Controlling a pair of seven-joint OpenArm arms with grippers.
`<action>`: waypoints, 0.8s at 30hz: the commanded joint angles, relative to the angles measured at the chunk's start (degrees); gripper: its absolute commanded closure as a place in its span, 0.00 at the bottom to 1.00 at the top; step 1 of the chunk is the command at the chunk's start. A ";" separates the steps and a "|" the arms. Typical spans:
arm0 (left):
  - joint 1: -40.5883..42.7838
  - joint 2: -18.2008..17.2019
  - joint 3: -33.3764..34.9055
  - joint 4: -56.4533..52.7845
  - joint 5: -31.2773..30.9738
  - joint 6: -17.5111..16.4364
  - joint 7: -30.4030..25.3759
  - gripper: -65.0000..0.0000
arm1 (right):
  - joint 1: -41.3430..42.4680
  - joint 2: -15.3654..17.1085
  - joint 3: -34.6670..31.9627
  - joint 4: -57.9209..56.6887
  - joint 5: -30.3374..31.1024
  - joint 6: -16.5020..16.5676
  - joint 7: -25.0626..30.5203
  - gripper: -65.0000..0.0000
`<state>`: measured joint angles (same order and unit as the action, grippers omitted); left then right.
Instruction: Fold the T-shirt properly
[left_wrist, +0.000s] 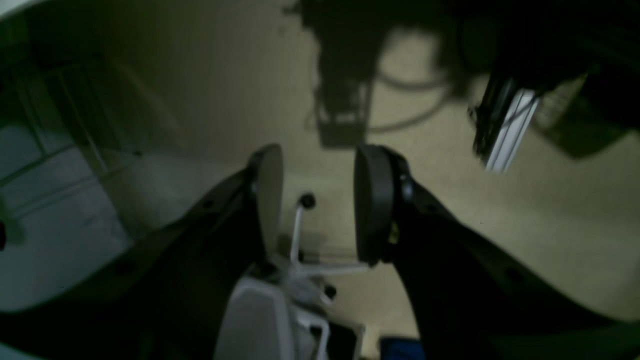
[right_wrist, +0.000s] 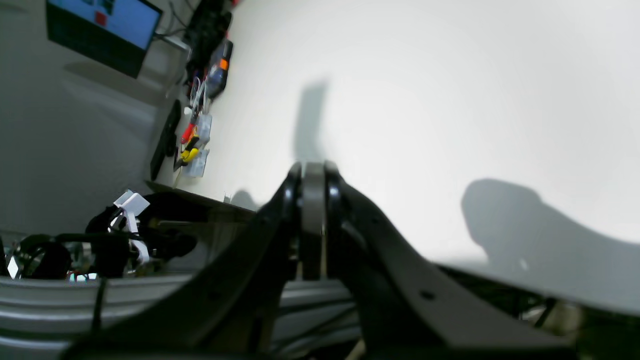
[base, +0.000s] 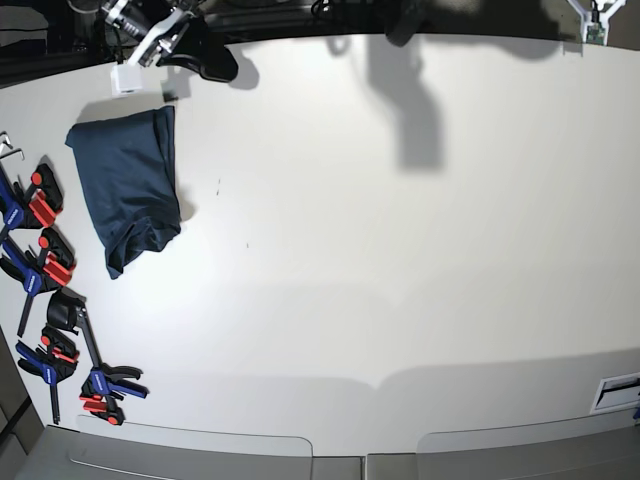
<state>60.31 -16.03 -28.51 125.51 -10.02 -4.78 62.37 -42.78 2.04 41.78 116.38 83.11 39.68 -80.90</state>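
Pads of the right gripper (right_wrist: 313, 210) are pressed flat together with nothing between them, pointing out over the bare white table (right_wrist: 425, 100). On the other arm, the left gripper (left_wrist: 318, 200) has its jaws spread apart and empty; the dim, blurred picture behind them seems to show a tan floor (left_wrist: 500, 210) rather than the tabletop.

Neither wrist view catches the T-shirt. In the base view the right gripper (base: 210, 62) sits at the far left edge of the table (base: 400, 300), and the T-shirt (base: 128, 185) lies just in front of it, apart from the gripper and not touched. The left arm shows only at the far right corner, well apart from the cloth.

The T-shirt is dark navy and plain, folded into a narrow, roughly oblong bundle lying lengthwise from the far edge toward the near side. Its far end is fairly square; its near end is bunched and rumpled, tapering to a point at the lower left. A row of red, blue and black clamps (base: 45, 265) lies along the table's left edge, beside the cloth.
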 joint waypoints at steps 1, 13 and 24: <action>1.79 -0.33 -0.37 0.85 0.48 0.20 1.01 0.66 | -1.27 0.48 0.26 1.09 1.89 0.32 0.90 1.00; 12.70 -0.35 -0.37 0.85 0.50 -0.52 5.40 0.66 | -9.73 3.50 0.26 1.09 1.89 0.32 0.90 1.00; 14.69 -0.20 -0.37 0.37 0.44 -6.45 13.86 0.66 | -22.51 11.19 0.26 1.09 1.89 0.32 0.90 1.00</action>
<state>73.82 -16.03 -28.51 125.38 -10.07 -11.42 75.50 -64.29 12.88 41.74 116.60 83.68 39.68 -80.40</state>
